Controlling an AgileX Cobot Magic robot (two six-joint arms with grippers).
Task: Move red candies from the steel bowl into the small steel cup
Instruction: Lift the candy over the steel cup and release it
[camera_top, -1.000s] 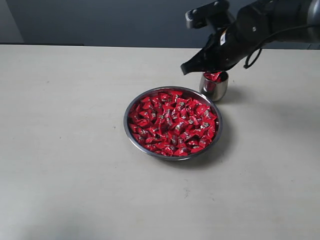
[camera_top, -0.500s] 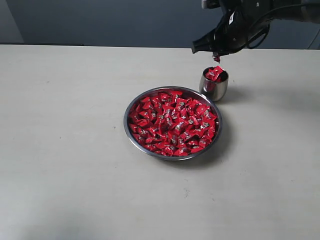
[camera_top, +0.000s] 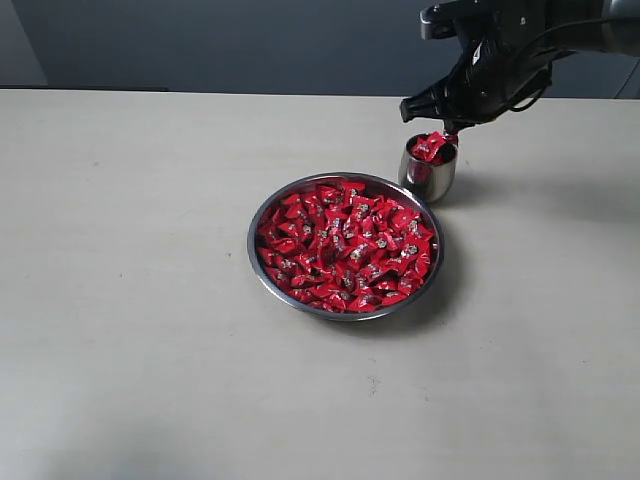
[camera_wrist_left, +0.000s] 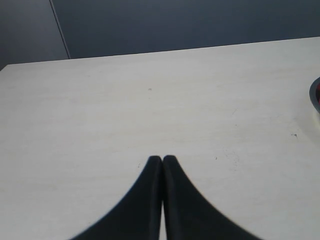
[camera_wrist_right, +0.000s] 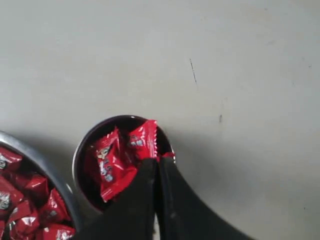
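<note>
The right claw (camera_top: 449, 128), clenched on a candy (camera_wrist_right: 167, 155), hung above the heaped small steel cup (camera_top: 430, 178). It needed to centre over the rim before letting go. Most red candies (camera_top: 345, 245) lay in the steel bowl (camera_top: 250, 240). The left claw (camera_wrist_left: 162, 159) sat clenched, empty.

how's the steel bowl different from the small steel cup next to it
The steel bowl is wide and shallow; the small steel cup is narrow with taller sides. The bowl is full of red candies; the cup holds only a few, poking above its rim. The right gripper, pinching a candy, hangs at the cup's mouth; nothing is over the bowl. Both are shiny steel on the table.
</note>
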